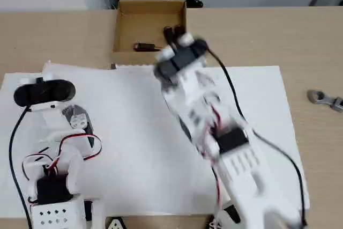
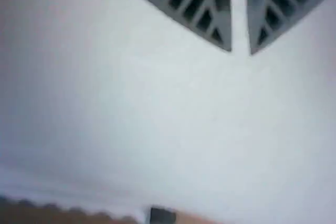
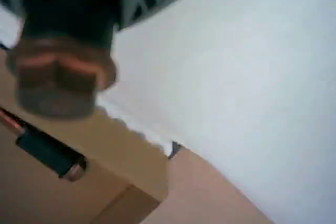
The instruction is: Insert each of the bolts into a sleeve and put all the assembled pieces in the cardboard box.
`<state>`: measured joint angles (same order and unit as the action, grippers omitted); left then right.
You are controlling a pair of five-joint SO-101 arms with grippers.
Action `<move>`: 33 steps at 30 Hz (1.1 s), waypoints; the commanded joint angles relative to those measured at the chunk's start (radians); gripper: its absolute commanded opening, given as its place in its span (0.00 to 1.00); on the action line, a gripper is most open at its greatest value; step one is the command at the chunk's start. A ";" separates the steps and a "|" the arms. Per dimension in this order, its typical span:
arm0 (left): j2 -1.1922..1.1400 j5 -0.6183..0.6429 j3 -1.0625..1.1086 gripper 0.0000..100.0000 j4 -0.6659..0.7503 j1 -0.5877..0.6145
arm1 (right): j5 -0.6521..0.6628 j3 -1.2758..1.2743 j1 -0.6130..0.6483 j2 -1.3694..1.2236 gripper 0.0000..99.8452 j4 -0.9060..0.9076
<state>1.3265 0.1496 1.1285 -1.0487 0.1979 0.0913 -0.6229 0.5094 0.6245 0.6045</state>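
Observation:
The cardboard box (image 1: 150, 12) stands at the table's far middle, and one dark assembled bolt-and-sleeve piece (image 1: 143, 46) lies inside it. My right gripper (image 1: 174, 33) is over the box's right part, shut on another dark sleeve with a bolt in it. In the right wrist view this held piece (image 3: 60, 77) hangs from the gripper (image 3: 68, 19) with its brownish bolt head towards the camera. It is above the box wall (image 3: 131, 150) and the piece lying in the box (image 3: 50, 153). My left gripper (image 2: 239, 30) is shut on nothing, over the white paper (image 2: 157, 129).
A big white paper sheet (image 1: 134, 143) covers the table's middle, and its far edge reaches the box. The left arm (image 1: 53, 186) sits folded at the near left. A small metal part (image 1: 324, 98) lies on bare wood at the right.

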 commanded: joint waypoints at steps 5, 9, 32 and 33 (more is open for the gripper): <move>0.015 -0.034 0.019 0.01 0.029 -0.081 | 0.008 0.661 -0.050 -0.549 0.00 0.022; 0.012 -0.063 0.025 0.01 0.081 -0.118 | 0.006 0.916 -0.107 -0.796 0.00 0.039; 0.009 -0.213 0.117 0.01 0.106 -0.110 | -0.044 1.883 -0.104 -1.644 0.15 0.315; 0.009 -0.213 0.117 0.01 0.106 -0.110 | -0.034 1.910 -0.093 -1.656 0.15 0.338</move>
<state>1.3295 -0.0621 1.2513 -0.9383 0.0890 0.0483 1.1646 0.3867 -1.0296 0.8869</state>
